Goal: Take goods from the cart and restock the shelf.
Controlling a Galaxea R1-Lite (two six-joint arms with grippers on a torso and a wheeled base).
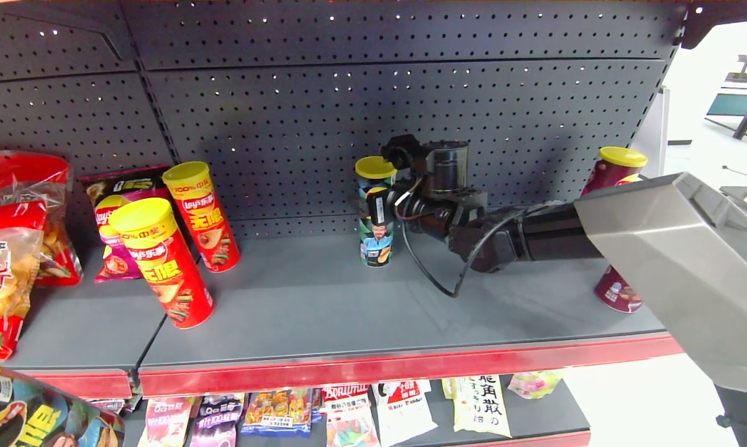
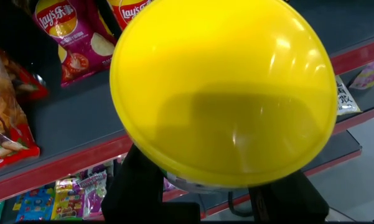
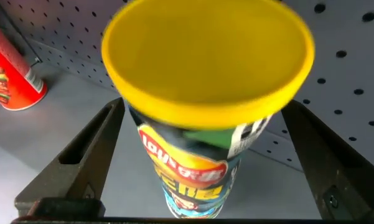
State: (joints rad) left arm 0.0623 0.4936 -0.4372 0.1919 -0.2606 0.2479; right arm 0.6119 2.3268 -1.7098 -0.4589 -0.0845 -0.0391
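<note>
A blue-green chip can with a yellow lid stands upright on the grey shelf, near the pegboard back wall. My right gripper is around its middle, and in the right wrist view the fingers stand open with a gap on each side of the can. My left gripper is shut on another yellow-lidded can, held low in front of the shelf's red edge. That can's colourful label appears at the lower left corner of the head view.
Two red chip cans and chip bags stand on the shelf's left. A dark red can stands at the right end, partly behind my right arm. Snack packets lie on the shelf below.
</note>
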